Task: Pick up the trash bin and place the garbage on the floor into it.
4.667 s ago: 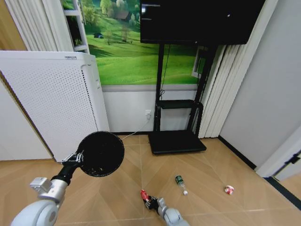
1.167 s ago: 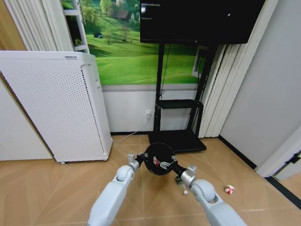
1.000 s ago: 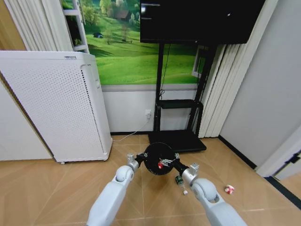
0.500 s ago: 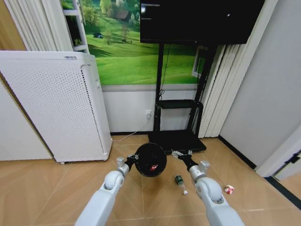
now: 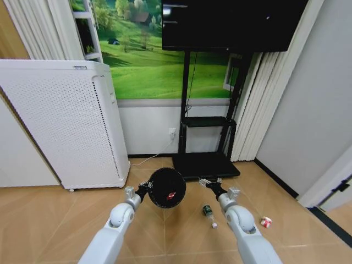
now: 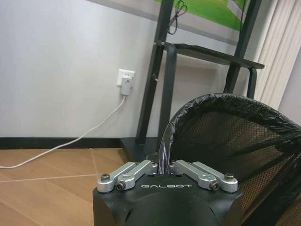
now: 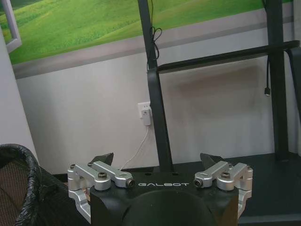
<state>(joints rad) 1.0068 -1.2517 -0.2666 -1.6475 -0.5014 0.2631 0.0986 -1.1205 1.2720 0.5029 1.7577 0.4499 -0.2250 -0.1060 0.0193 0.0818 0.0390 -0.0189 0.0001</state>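
Trash bin (image 5: 166, 187), lower centre of the head view, is clamped at its rim by my left gripper (image 5: 144, 187), red can (image 5: 171, 195) dim inside. It has drifted left. My right gripper (image 5: 206, 182) gapes empty; green bottle (image 5: 208, 211) lies below.

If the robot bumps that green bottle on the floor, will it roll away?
Probably yes. The green bottle lies on its side on the smooth wooden floor, so a nudge could send its round body rolling. It looks small and likely light, so it may skid too. The open right gripper hangs above it.
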